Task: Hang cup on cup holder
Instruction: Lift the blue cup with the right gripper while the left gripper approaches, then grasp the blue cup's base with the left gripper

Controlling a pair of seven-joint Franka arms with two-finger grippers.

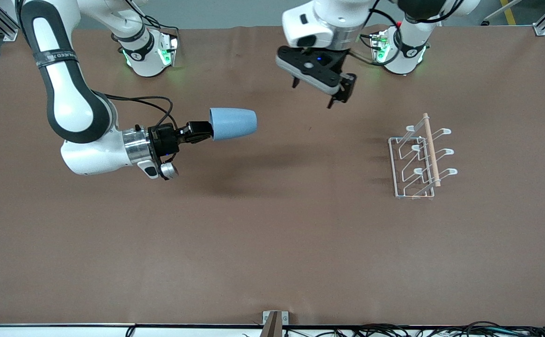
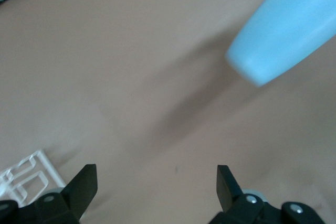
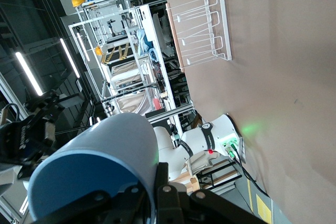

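My right gripper (image 1: pixel 205 131) is shut on the rim of the light blue cup (image 1: pixel 233 124) and holds it on its side in the air, over the table's middle part toward the right arm's end. In the right wrist view the cup (image 3: pixel 100 166) fills the foreground, one finger inside its rim and one outside. The white wire cup holder (image 1: pixel 419 157) with its wooden dowel stands on the table toward the left arm's end; it also shows in the right wrist view (image 3: pixel 202 27). My left gripper (image 1: pixel 330 91) is open and empty, up in the air. The left wrist view shows the cup's (image 2: pixel 286 30) closed end.
The brown table (image 1: pixel 272 243) spreads wide between the cup and the holder. The two arm bases (image 1: pixel 153 51) stand along the table's edge farthest from the front camera. A corner of the holder (image 2: pixel 23 179) shows in the left wrist view.
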